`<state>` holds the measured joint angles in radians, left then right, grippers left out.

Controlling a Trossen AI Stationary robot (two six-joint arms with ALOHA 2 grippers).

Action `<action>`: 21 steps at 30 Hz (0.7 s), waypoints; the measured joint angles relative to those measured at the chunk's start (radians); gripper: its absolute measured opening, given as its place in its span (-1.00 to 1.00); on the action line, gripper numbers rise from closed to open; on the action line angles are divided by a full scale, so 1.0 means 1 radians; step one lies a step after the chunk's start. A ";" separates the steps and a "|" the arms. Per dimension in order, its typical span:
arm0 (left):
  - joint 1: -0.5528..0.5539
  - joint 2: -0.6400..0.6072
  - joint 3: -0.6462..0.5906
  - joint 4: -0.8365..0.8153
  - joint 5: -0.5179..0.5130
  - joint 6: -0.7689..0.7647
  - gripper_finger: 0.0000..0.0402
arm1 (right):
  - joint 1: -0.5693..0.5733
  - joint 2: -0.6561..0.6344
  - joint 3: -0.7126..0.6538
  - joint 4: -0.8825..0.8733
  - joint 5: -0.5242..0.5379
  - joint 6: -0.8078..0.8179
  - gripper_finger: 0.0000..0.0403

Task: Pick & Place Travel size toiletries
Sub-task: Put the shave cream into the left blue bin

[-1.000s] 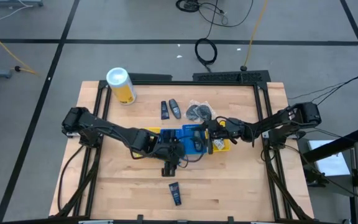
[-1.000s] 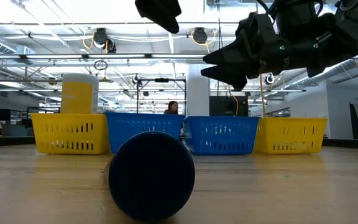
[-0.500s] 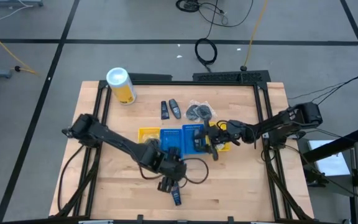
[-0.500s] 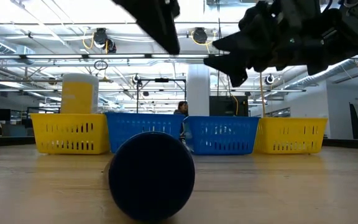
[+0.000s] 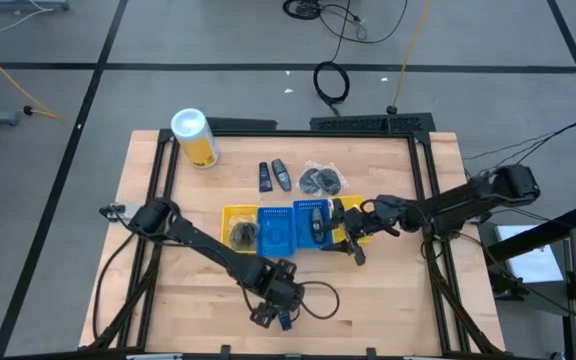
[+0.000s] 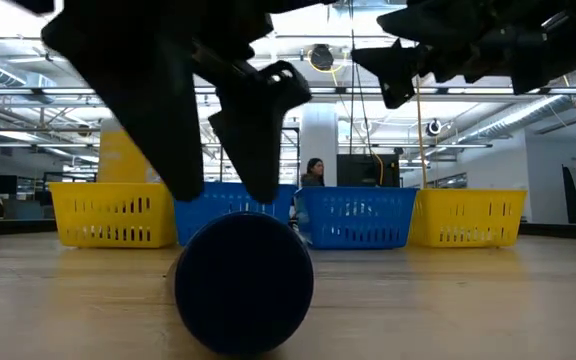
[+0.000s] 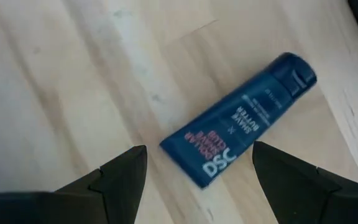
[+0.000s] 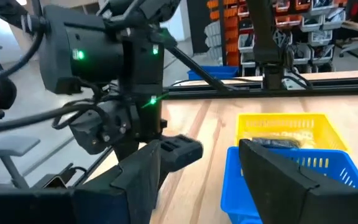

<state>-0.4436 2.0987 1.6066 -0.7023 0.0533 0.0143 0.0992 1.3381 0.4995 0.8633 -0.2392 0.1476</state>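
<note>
- High view: a yellow canister with a white lid is seen standing at the far left of the wooden table.
- Just right of it, on the far part of the table, two dark mini bottles are seen lying side by side, and next to them clear packets with dark round contents.
- A row of four bins crosses the table's middle: a yellow bin with a dark item inside, a blue bin, a second blue bin and a second yellow bin, partly covered by the right arm.
- The left pincer is held low over the near part of the table, directly above a navy tube that lies flat on the wood.
- In the left wrist view the same navy tube, printed with white and red lettering, is seen lying slantwise on the bare table between the two dark fingers; the fingers are spread wide on either side and nothing is gripped.
- In the low view the round end of the navy tube fills the foreground, with the left pincer just above it.
- The right pincer is held over the near edge of the second yellow bin, its fingers spread wide and nothing held.
- A person is visible far back in the room.
</note>
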 joint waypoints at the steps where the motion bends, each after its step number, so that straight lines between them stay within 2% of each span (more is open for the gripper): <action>1: -0.005 0.006 0.000 0.010 0.000 0.022 0.42 | 0.002 -0.013 0.000 -0.016 0.000 -0.003 0.04; 11: -0.039 0.011 0.000 0.067 -0.035 0.136 0.42 | 0.004 -0.074 0.000 -0.121 0.001 0.000 0.04; 16: -0.042 0.001 0.000 0.042 -0.173 0.075 0.42 | 0.062 -0.065 0.000 -0.189 0.003 0.014 0.04; 21: -0.052 0.006 0.002 0.053 -0.137 0.134 0.42 | 0.143 -0.067 0.000 -0.201 0.050 0.016 0.04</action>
<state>-0.4956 2.1047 1.6081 -0.6490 -0.0833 0.1483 0.2426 1.2712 0.4992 0.6619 -0.1896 0.1635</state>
